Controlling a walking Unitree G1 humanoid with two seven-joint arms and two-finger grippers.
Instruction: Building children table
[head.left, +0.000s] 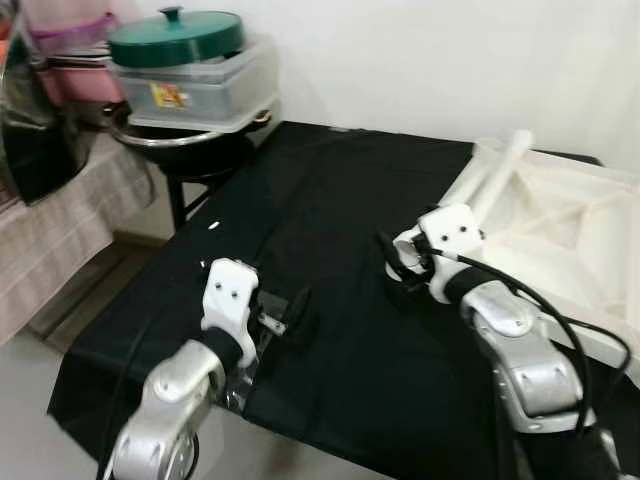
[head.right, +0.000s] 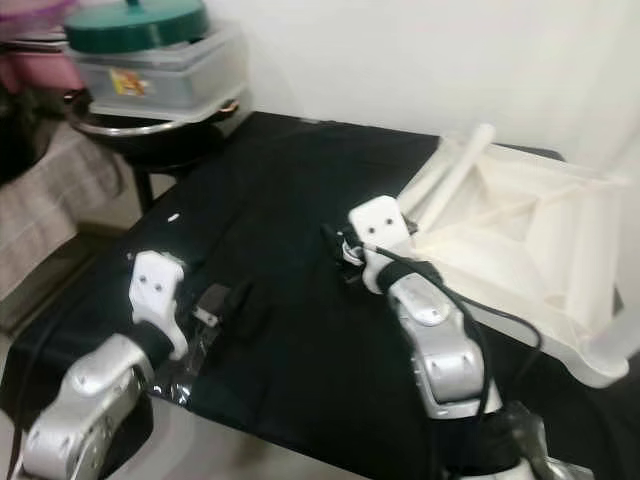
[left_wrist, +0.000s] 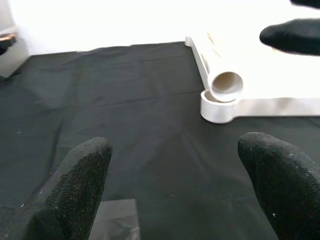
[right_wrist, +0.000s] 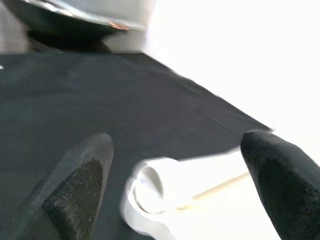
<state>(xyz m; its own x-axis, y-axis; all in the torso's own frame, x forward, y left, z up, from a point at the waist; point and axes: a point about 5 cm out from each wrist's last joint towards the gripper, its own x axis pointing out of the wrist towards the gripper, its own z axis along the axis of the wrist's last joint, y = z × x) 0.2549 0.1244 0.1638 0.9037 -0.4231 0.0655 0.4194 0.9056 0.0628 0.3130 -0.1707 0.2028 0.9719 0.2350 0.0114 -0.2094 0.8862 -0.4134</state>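
My left hand (head.left: 290, 322) hovers with fingers spread wide near the counter's (head.left: 330, 220) front edge, over the black cloth. My right hand (head.left: 392, 262) is open wide at mid-counter, just beside a white plastic leg (head.left: 497, 176) on the upturned white plastic children's table (head.left: 560, 240) lying toward the far right corner.

A green lid (head.left: 176, 36) tops a clear plastic box (head.left: 195, 92) beside the black cloth (head.left: 320, 250).
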